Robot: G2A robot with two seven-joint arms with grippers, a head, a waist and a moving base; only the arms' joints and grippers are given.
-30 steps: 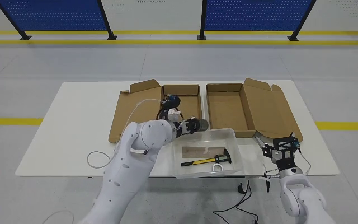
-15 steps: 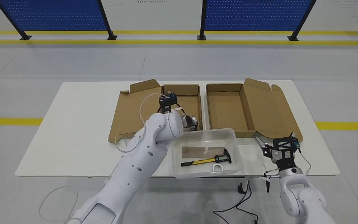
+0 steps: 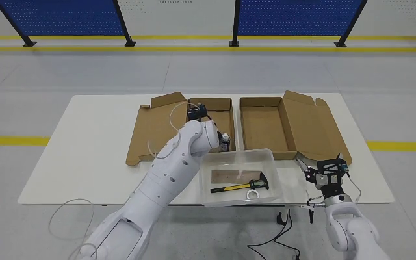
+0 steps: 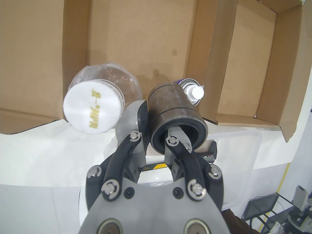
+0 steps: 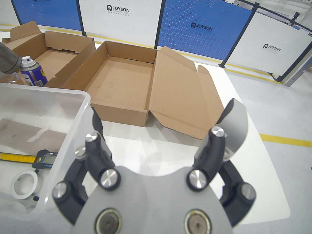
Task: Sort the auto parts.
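My left gripper [image 4: 158, 125] is shut on a dark metal sleeve [image 4: 174, 113], one finger inside its bore and one outside. It hangs over the left cardboard box [image 4: 136, 32], above a clear bottle with a white cap [image 4: 93, 109] and a spray can [image 4: 192, 91] standing in that box. The spray can [image 3: 225, 141] sits by the box's right wall. A clear plastic bin [image 3: 268, 156] at the front holds a yellow-and-black caliper [image 3: 240, 186] and a white ring [image 3: 254, 194]. My right gripper [image 5: 165, 120] stands open and empty to the right of the bin [image 5: 80, 103].
An open cardboard box [image 5: 124, 79] with nothing in it lies right of the left one, its lid flap [image 3: 322, 130] spread toward the table's right side. The white table [image 3: 91, 149] has bare room at the left. Cables hang below the front edge.
My left arm has swung from the bin's far rim back over the left cardboard box, carrying the metal sleeve. The right arm has not moved.
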